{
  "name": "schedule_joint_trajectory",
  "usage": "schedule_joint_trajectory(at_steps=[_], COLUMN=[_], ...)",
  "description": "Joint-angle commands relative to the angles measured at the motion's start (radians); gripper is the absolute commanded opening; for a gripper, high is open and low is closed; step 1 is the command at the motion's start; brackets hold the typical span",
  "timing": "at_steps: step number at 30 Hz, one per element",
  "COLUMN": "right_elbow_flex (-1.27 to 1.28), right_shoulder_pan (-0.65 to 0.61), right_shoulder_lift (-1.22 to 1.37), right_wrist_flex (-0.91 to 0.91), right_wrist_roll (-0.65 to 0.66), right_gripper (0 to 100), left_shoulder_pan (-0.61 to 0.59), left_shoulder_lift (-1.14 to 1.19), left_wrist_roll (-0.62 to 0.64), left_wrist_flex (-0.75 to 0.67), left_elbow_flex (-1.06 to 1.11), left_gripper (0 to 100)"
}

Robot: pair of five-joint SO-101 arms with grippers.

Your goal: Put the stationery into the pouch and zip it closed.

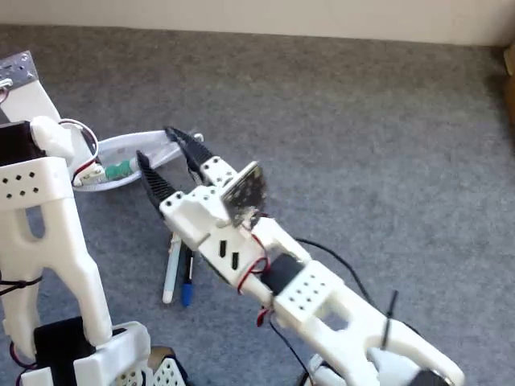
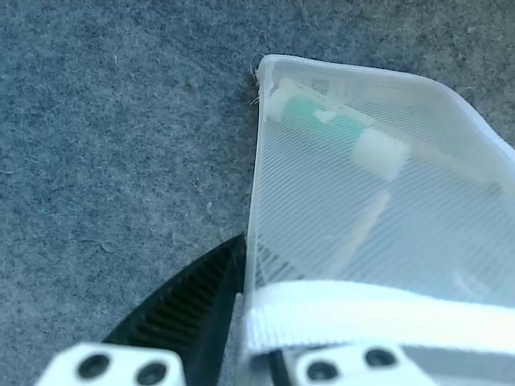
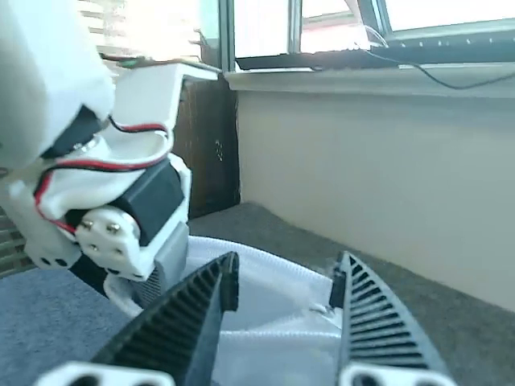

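- A translucent white mesh pouch (image 2: 378, 233) lies at the far left of the grey carpet-covered desk (image 1: 362, 121), held at one edge by the left arm.
- Inside the pouch, near its far corner, sits a green-and-white stick-shaped item (image 2: 330, 129). A pale, slender piece lies deeper in, too faint through the mesh to identify.
- The left end effector (image 2: 245, 277) is clamped on the pouch's near edge, its black ribbed finger (image 2: 193, 310) under the fabric.
- The right end effector (image 3: 282, 277) has its two black fingers spread apart just above the pouch's other end. They appear to straddle it in the high view without gripping it.
- Outside the pouch, a white pen (image 1: 170, 269) and a blue pen (image 1: 187, 281) lie side by side on the desk, partly under the right arm and near the pouch.
- From these angles it cannot be told whether the zip is open or closed.
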Motion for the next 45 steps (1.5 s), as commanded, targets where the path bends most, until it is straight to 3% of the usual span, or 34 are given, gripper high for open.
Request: schedule_joint_trajectory(at_steps=[1, 17, 20, 35, 45], right_elbow_flex=[-0.076, -0.179, -0.179, -0.176, -0.297], right_shoulder_pan=[0.021, 0.038, 0.053, 0.071, 0.071], right_shoulder_lift=[-0.127, -0.142, -0.140, -0.131, 0.246], right_wrist_flex=[0.202, 0.664, 0.707, 0.736, 0.736], right_wrist_roll=[-0.057, -0.068, -0.150, -0.176, -0.178], right_gripper=[17.6, 17.6, 17.6, 17.6, 17.6], left_shoulder_pan=[0.010, -0.170, -0.170, -0.163, -0.168], left_shoulder_lift=[0.015, 0.007, 0.013, 0.015, 0.015], left_wrist_roll=[0.011, 0.015, 0.015, 0.015, 0.015], left_wrist_flex=[-0.008, -0.014, -0.014, -0.015, -0.015], left_elbow_flex=[-0.018, -0.022, -0.021, 0.008, 0.008], left_gripper=[1, 1, 1, 1, 1])
